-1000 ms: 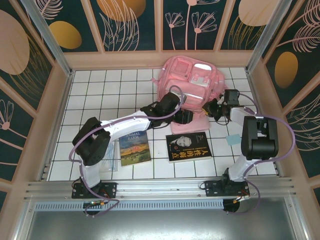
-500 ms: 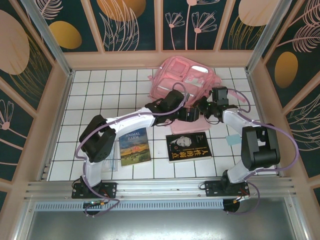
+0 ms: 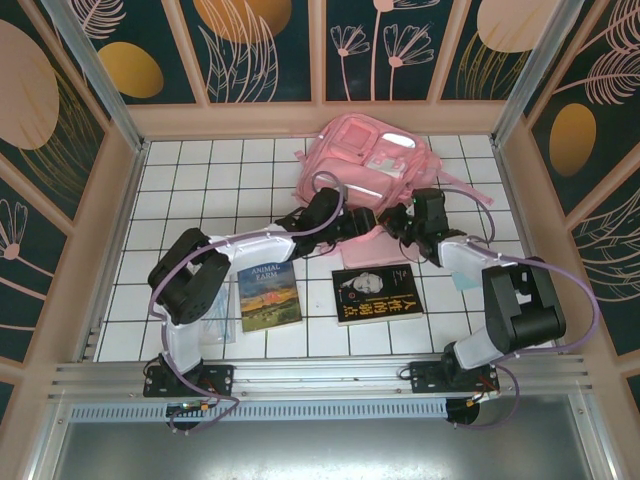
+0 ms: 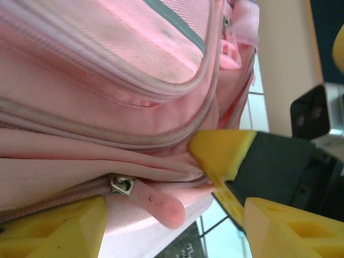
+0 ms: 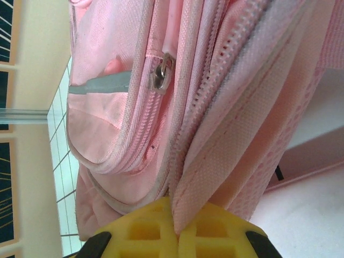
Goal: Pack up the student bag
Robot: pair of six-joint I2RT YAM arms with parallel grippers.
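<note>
Two grippers meet the near edge of the student bag. The bag lies on the far half of the white-tiled bench, right of centre and close to the far wall, with its silver-striped front pockets facing up.

Left gripper: it reaches in from the left to the bag's near edge, by its near-right corner. Its yellow fingers are spread apart. In the left wrist view the pink zip pull tab and its metal slider lie in the gap between them. The left-hand finger sits against the bag fabric beside the slider. Whether either finger touches the tab cannot be told.

Right gripper: it comes in from the right to the bag's near-right edge. Its fingers are pressed together on a fold of the bag's pink fabric, which rises out of the pinch in the right wrist view. A second zip slider hangs on the bag further up that fold, clear of the fingers.

Two books lie flat nearer the arm bases, apart from the bag: an "Animal Farm" book on the left and a black-covered book to its right.
</note>
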